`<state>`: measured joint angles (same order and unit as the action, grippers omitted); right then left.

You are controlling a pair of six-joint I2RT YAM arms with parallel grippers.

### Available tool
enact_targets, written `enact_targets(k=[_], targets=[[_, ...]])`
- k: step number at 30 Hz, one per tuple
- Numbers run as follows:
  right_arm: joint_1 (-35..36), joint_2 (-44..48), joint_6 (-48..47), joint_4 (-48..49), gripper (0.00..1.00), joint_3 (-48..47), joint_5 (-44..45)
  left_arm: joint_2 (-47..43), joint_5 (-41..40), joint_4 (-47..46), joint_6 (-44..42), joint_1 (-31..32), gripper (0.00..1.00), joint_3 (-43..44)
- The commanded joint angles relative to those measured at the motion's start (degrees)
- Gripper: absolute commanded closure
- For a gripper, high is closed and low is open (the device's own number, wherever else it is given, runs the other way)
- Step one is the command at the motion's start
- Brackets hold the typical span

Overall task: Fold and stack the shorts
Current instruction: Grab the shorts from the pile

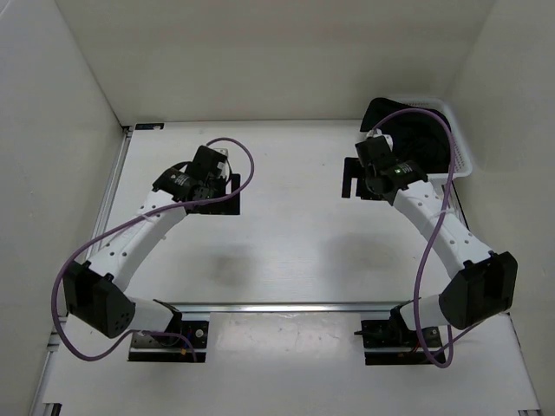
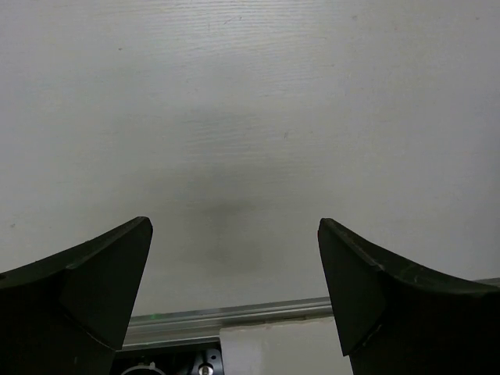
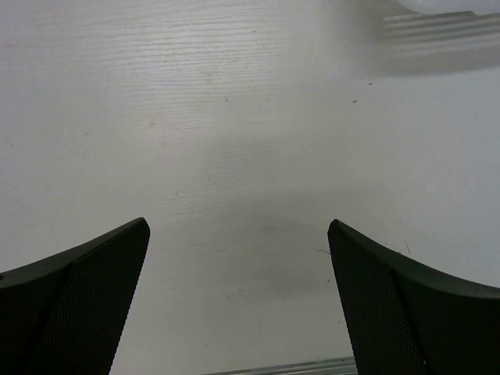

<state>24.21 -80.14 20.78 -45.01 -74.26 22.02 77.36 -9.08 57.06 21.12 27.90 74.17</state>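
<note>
The shorts (image 1: 422, 132) are a dark, limp heap in the white mesh basket (image 1: 461, 149) at the table's back right corner, partly hidden behind my right wrist. My right gripper (image 1: 351, 178) hangs over bare table just left of the basket, open and holding nothing. In the right wrist view its gripper (image 3: 238, 223) shows wide-spread fingers over white table. My left gripper (image 1: 224, 201) hovers over the left middle of the table, far from the shorts. In the left wrist view that gripper (image 2: 234, 223) is open with only table between the fingers.
White walls enclose the table on the left, back and right. An aluminium rail (image 1: 286, 307) runs across the near side in front of both arm bases, and shows low in the left wrist view (image 2: 234, 316). The basket's blurred edge (image 3: 445, 6) shows at the right wrist view's top.
</note>
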Motion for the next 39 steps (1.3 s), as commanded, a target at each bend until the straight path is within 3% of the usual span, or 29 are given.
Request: enact_targets(k=[1,8,12,20,26,30,34,37,39], targets=[[0.8,1.4,-1.0,1.7,0.0,-1.2,1.5,0.8,-2.6,0.2,1.5,1.0,0.0,2.6],[0.8,-1.2,0.8,-0.3,0.0,-2.3,2.9,1.3,-3.7,0.2,3.2,1.5,0.0,3.7],[0.1,-1.7,3.1,-0.3,0.0,-2.3,3.6,1.3,-6.5,-0.5,8.3,1.5,0.0,6.0],[-7.1,-2.2,7.4,-0.3,0.0,-5.2,0.0,-6.5,-12.1,0.1,33.8,-4.2,0.0,6.7],[-9.1,-3.9,7.4,0.3,0.0,-5.2,-1.9,-15.3,-15.6,-2.3,53.7,-5.4,0.0,0.5],[-9.6,-4.5,6.2,0.3,0.0,-5.7,-0.8,-14.4,-16.2,-4.4,49.3,-5.4,0.0,0.4],[-10.1,-5.1,4.0,0.3,0.0,-8.0,1.7,-6.3,-14.6,-4.4,28.3,-5.4,0.0,7.1],[-10.7,-6.3,1.5,0.9,0.0,-10.8,5.7,1.0,-13.9,-2.0,16.6,-5.4,0.0,10.9],[-10.7,-7.8,0.2,1.4,0.0,-13.7,7.9,5.9,-17.0,0.4,13.5,-4.8,0.0,12.6]])
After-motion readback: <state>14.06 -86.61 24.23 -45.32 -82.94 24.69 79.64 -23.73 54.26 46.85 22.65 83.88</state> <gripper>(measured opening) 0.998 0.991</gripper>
